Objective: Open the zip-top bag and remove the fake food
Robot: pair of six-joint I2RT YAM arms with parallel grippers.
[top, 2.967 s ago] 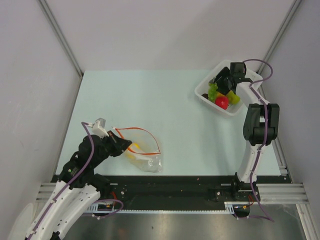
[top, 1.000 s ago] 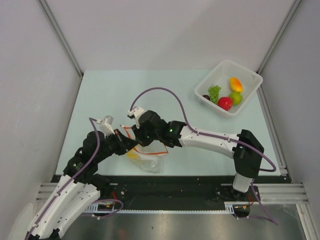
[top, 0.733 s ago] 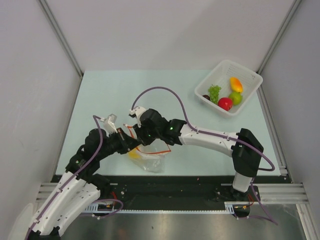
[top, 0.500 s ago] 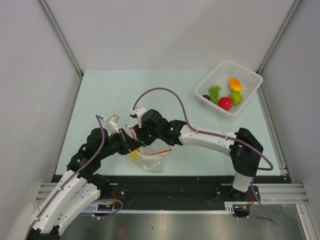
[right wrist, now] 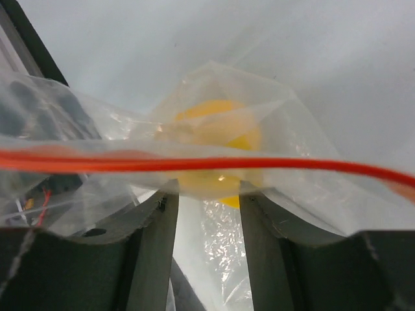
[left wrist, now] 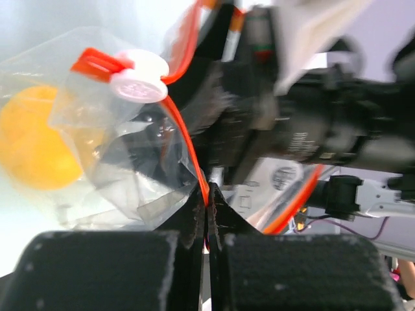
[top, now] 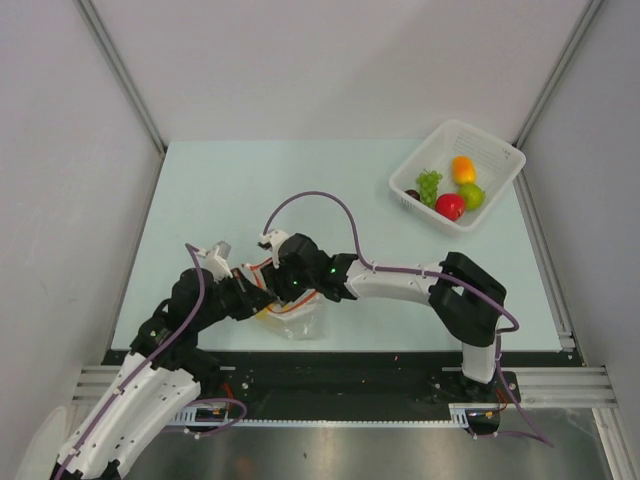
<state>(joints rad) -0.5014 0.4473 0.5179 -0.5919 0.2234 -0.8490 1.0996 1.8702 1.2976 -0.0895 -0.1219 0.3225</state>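
Observation:
The zip-top bag (top: 302, 322) lies near the table's front edge, its orange-red strip (left wrist: 185, 139) lifted. My left gripper (left wrist: 207, 202) is shut on that strip and holds the mouth up; from above it shows at the bag's left (top: 252, 292). My right gripper (right wrist: 207, 194) is open inside the mouth, just right of the left one in the top view (top: 284, 292). A yellow piece of fake food (right wrist: 217, 139) sits in the bag right at its fingertips (right wrist: 163, 197), under the strip (right wrist: 272, 164). In the left wrist view this fruit (left wrist: 35, 146) shows through the plastic.
A white mesh basket (top: 500, 158) stands at the back right. It holds green grapes (top: 428, 184), a red apple (top: 449, 206), a green fruit (top: 471, 195) and an orange fruit (top: 462, 168). The right arm's forearm (top: 395, 283) stretches across the front of the table.
The right gripper came from the basket to the bag, pushed down into its mouth and is less wide open than before. The left gripper kept its hold on the strip, shifting slightly.

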